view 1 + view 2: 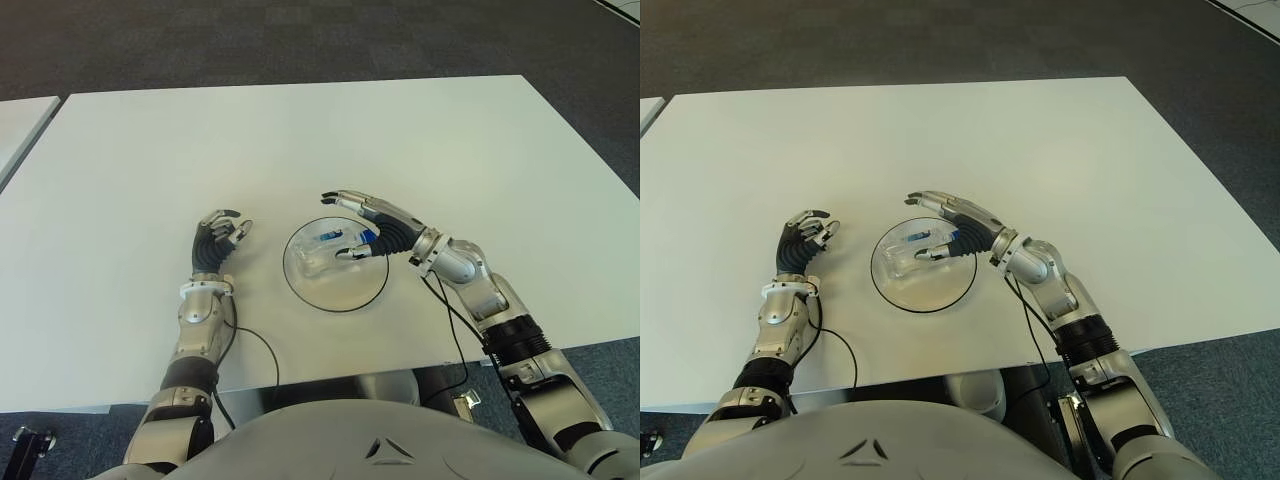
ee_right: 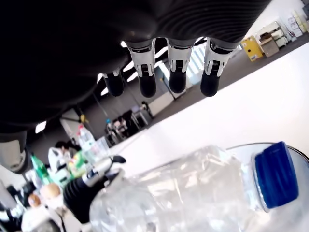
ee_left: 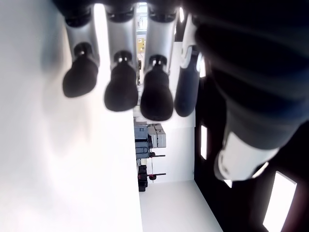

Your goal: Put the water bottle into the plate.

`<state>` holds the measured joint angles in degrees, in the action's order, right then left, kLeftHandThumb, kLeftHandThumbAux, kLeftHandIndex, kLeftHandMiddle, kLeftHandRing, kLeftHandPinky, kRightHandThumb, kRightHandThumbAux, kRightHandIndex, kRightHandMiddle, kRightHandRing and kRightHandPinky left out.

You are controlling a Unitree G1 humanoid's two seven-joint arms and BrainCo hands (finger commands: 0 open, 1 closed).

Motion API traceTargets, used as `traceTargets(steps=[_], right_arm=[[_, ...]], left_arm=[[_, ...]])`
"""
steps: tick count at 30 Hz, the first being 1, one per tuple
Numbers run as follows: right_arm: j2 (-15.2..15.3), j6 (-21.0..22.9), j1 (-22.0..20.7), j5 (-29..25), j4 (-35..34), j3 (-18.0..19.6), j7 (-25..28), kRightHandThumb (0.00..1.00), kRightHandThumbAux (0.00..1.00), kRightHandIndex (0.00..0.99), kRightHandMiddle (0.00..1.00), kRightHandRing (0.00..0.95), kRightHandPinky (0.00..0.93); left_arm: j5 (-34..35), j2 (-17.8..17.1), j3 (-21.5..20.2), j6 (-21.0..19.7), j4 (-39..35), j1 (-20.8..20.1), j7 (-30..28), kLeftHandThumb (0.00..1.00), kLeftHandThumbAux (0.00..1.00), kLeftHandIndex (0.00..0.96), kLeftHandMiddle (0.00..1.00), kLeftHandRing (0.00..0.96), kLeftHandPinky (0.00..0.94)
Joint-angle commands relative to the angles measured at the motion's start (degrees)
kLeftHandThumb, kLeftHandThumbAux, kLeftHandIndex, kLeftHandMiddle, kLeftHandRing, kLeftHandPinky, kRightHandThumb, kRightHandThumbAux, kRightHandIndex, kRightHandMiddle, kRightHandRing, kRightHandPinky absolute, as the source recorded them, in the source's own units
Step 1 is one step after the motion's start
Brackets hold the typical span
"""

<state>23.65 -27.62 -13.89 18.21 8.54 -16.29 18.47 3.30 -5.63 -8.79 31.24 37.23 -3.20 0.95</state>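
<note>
A clear water bottle [image 1: 333, 247] with a blue cap [image 2: 275, 175] lies on its side inside the round glass plate [image 1: 335, 300] near the table's front middle. My right hand [image 1: 340, 225] hovers over the plate from the right, fingers stretched out above the bottle and thumb close beside it. In the right wrist view the fingertips [image 2: 176, 82] stand apart from the bottle [image 2: 193, 188], holding nothing. My left hand [image 1: 225, 232] shows just left of the plate, fingers loosely bent and empty.
The white table [image 1: 300, 140] stretches wide behind and beside the plate. A black cable [image 1: 255, 345] runs down over the front edge near my left forearm. Another table's corner [image 1: 20, 120] shows at the far left, with dark carpet beyond.
</note>
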Motion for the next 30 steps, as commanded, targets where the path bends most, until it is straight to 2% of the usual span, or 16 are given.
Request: traceTargets(steps=[1, 4, 8, 15, 18, 19, 20, 22, 23, 26, 30], right_arm=[[-1.93, -0.99, 0.84, -0.95, 1.09, 2.65, -4.17, 0.0, 0.541, 0.0, 0.0, 0.0, 0.0], [-4.58, -1.77, 1.46, 0.14, 2.65, 4.36, -9.92, 0.0, 0.602, 0.0, 0.0, 0.0, 0.002], [-8.02, -3.16, 1.75, 1.05, 6.91, 5.61, -16.89, 0.0, 0.733, 0.0, 0.0, 0.0, 0.062], [-12.31, -3.0, 1.74, 0.94, 9.01, 7.71, -24.5, 0.091, 0.864, 0.0, 0.0, 0.002, 0.135], [-15.89, -2.12, 1.15, -0.95, 12.0, 9.69, -28.95, 0.186, 0.909, 0.014, 0.018, 0.046, 0.178], [-16.62, -2.36, 0.87, -1.66, 13.08, 10.19, -29.62, 0.259, 0.928, 0.022, 0.026, 0.071, 0.205], [-17.54, -3.12, 0.45, -3.12, 14.65, 10.95, -30.1, 0.291, 0.932, 0.025, 0.029, 0.08, 0.215], [-18.8, -4.45, -0.19, -5.28, 16.89, 12.08, -30.6, 0.494, 0.938, 0.04, 0.048, 0.119, 0.255], [-19.24, -4.99, -0.45, -6.06, 17.7, 12.51, -30.69, 0.526, 0.935, 0.044, 0.052, 0.128, 0.262], [-19.29, -6.39, -2.39, -8.8, 22.48, 14.16, -29.5, 0.523, 0.913, 0.062, 0.063, 0.15, 0.278], [-17.9, -7.67, -6.52, -13.18, 32.45, 17.14, -25.85, 0.376, 0.82, 0.082, 0.085, 0.169, 0.303]], left_arm=[[-0.54, 0.02, 0.02, -1.19, 1.38, 0.62, 0.14, 0.705, 0.715, 0.436, 0.774, 0.779, 0.786], [-0.66, -0.19, 0.15, -1.4, 1.18, 0.71, -0.01, 0.705, 0.716, 0.436, 0.773, 0.777, 0.776], [-0.55, -0.28, 0.18, -1.71, 1.07, 0.74, -0.12, 0.704, 0.716, 0.436, 0.766, 0.769, 0.758], [-0.65, -0.21, 0.16, -1.58, 0.88, 0.82, 0.28, 0.704, 0.716, 0.435, 0.761, 0.764, 0.752], [-0.76, -0.16, 0.16, -1.9, 0.61, 0.86, 0.53, 0.704, 0.716, 0.436, 0.763, 0.767, 0.763], [-0.79, -0.14, 0.14, -2.11, 0.52, 0.87, 0.66, 0.704, 0.716, 0.436, 0.763, 0.766, 0.76], [-0.9, -0.08, 0.11, -2.59, 0.31, 0.9, 1.05, 0.704, 0.716, 0.436, 0.763, 0.766, 0.759], [-1.18, 0.0, 0.08, -3.05, 0.06, 0.95, 1.61, 0.704, 0.716, 0.436, 0.758, 0.759, 0.744], [-1.31, 0.03, 0.05, -3.13, -0.01, 0.96, 1.79, 0.704, 0.716, 0.436, 0.757, 0.758, 0.746], [-1.61, 0.05, 0.18, -3.34, -0.46, 1.1, 1.91, 0.704, 0.716, 0.436, 0.758, 0.76, 0.761], [-1.56, 0.24, 0.16, -4.5, -1.25, 1.25, 2.2, 0.704, 0.716, 0.436, 0.757, 0.759, 0.754]])
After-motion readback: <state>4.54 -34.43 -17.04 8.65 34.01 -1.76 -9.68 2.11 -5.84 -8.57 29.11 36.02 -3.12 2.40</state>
